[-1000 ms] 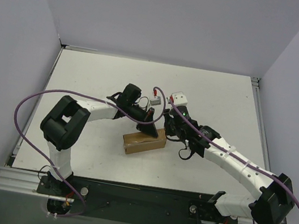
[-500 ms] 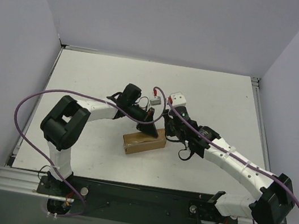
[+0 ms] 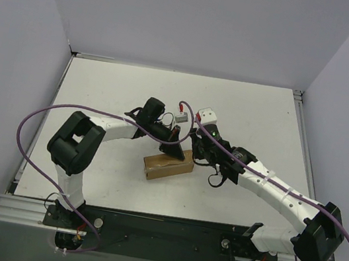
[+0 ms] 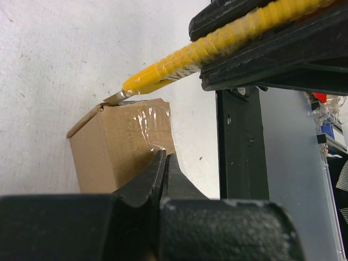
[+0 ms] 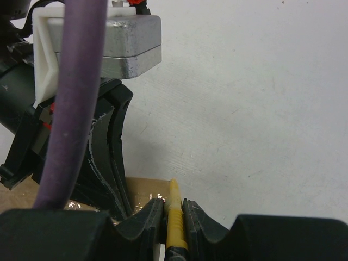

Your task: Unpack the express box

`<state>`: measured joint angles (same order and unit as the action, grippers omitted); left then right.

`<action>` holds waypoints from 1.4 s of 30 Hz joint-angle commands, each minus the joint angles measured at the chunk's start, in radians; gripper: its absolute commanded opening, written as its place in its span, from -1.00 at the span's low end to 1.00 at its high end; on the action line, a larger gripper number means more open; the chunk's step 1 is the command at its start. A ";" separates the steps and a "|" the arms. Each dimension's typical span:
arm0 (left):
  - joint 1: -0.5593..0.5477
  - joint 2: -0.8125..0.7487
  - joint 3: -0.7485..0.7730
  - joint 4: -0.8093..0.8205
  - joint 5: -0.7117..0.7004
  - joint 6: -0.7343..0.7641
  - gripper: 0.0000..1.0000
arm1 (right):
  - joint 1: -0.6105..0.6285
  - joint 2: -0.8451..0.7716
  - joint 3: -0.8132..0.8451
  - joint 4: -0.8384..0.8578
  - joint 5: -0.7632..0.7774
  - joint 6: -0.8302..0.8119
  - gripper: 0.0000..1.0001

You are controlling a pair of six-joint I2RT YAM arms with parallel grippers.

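Two arms: both reach over the middle of the counter (image 3: 101, 85), the left from the far-left side and the right from the right side, and they meet above the box.
Box place: the express box (image 3: 169, 164) lies near the counter's middle, its long side slanted, well apart from every counter edge.
Left tool: the left tool (image 3: 174, 149) has its fingers pressed together with nothing between them; in its wrist view the tips (image 4: 165, 163) are down at the box's (image 4: 117, 147) top face.
Right tool: the right tool (image 5: 174, 209) is narrow and clamped on the yellow utility knife (image 5: 174, 202), which points away from its wrist toward the box.
Blade: the short metal blade (image 4: 114, 98) of the knife (image 4: 179, 62) meets the box's top end edge.
Box edges: a flap (image 4: 87, 117) lifts slightly at that corner, and glossy clear tape (image 4: 144, 122) runs across the top.
Open room: bare white counter shows on the box's near and left sides; the far and right sides are crowded by the two wrists.
Cable: a purple cable (image 5: 76, 103) crosses the right wrist view, close to the left arm's wrist.
Walls: pale walls stand along the left, far and right counter edges.
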<state>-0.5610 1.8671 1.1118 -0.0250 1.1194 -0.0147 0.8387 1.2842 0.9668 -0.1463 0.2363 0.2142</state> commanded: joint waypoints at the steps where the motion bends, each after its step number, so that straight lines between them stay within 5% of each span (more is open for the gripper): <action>1: 0.007 0.053 -0.018 -0.046 -0.133 0.055 -1.00 | -0.001 -0.014 0.015 -0.012 -0.015 0.010 -1.00; 42: 0.013 0.079 0.000 -0.055 -0.133 0.058 -1.00 | 0.002 -0.016 0.003 0.002 0.025 -0.044 -1.00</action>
<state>-0.5545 1.8835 1.1210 -0.0257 1.1397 -0.0147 0.8505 1.2819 0.9668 -0.1387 0.2596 0.1520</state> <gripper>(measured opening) 0.022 0.187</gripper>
